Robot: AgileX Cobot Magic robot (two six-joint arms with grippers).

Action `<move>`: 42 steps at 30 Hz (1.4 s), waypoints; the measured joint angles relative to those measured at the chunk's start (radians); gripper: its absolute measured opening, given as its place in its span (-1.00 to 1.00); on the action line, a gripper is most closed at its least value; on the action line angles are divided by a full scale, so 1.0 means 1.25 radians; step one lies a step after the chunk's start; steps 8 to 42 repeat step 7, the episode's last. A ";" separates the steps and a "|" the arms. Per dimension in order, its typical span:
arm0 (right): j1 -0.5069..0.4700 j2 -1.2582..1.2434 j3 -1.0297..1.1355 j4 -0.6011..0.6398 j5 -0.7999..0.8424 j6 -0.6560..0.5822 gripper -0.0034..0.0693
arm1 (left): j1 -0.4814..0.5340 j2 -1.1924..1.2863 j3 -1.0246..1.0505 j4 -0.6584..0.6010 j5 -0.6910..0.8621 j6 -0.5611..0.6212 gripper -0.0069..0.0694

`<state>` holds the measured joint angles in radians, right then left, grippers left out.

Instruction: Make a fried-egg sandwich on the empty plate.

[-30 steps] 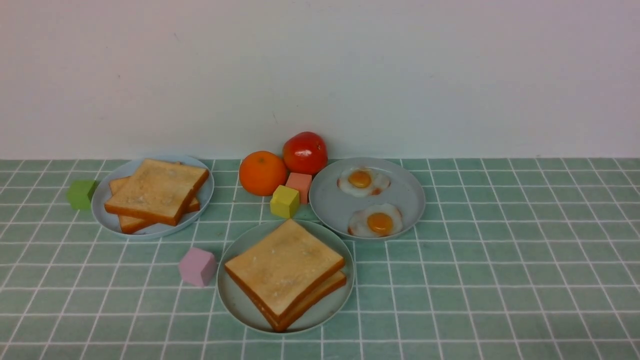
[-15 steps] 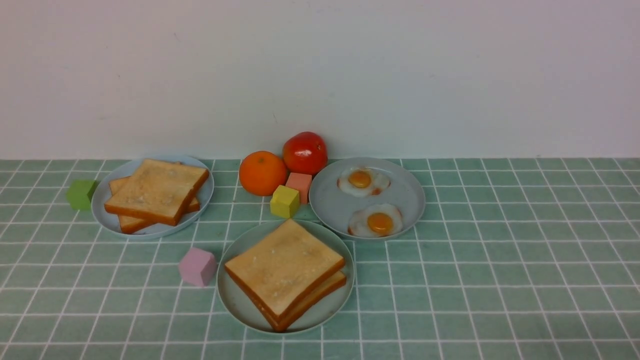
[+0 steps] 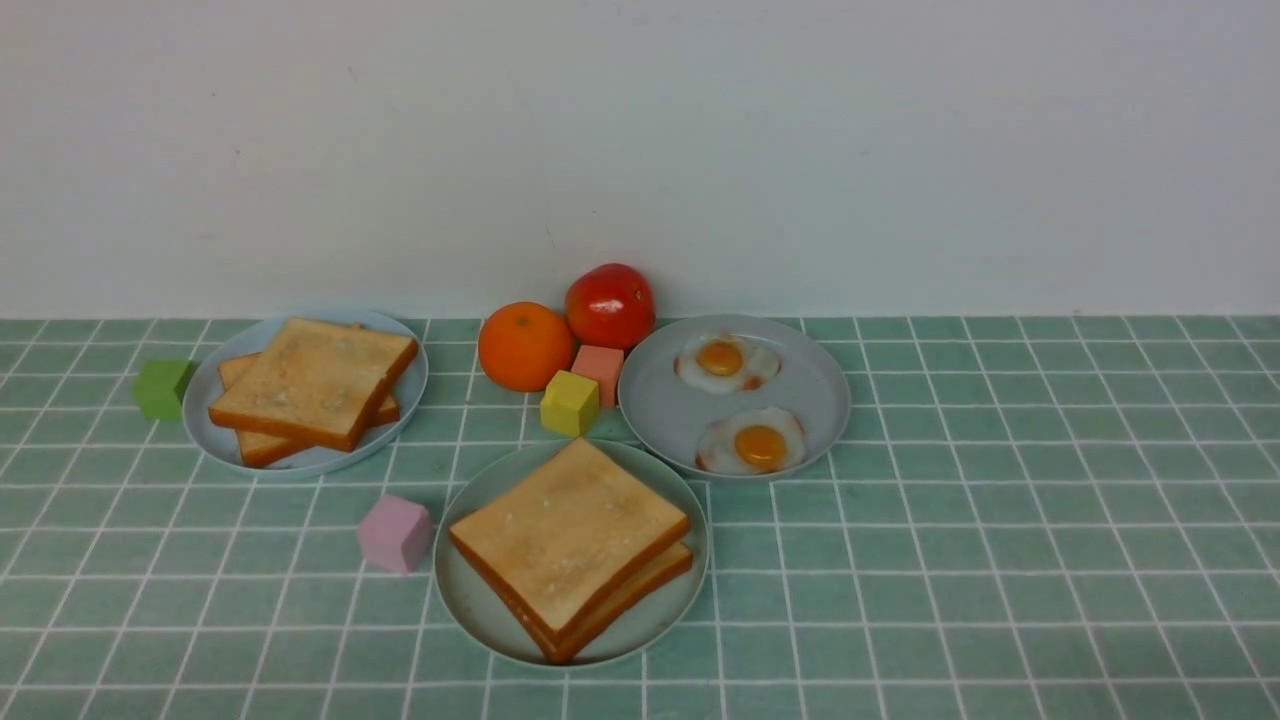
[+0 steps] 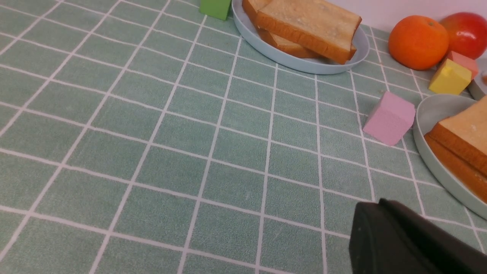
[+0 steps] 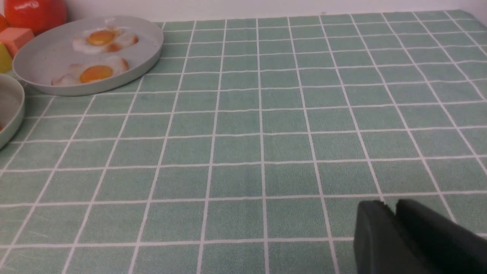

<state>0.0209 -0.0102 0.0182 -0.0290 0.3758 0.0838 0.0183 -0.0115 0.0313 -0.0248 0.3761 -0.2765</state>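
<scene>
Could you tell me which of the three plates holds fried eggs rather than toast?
The grey-blue plate at the back right, beside the tomato; it holds two eggs, the others only toast.

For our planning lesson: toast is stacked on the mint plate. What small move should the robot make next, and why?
Probably just pull back and stop: the toast slices already lie stacked on the mint plate, nothing left to place. No egg can be seen between them.

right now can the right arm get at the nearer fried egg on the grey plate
Probably yes: the fried egg lies uncovered on the grey plate, and only bare tablecloth lies between it and the right gripper.
</scene>
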 joint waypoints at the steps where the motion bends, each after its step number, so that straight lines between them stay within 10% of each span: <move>1: 0.000 0.000 0.000 0.000 0.000 0.000 -0.64 | 0.000 0.000 0.000 0.000 0.000 0.000 -0.79; 42: 0.000 0.000 0.000 0.000 0.000 0.000 -0.62 | 0.000 0.000 0.000 0.000 0.000 0.000 -0.77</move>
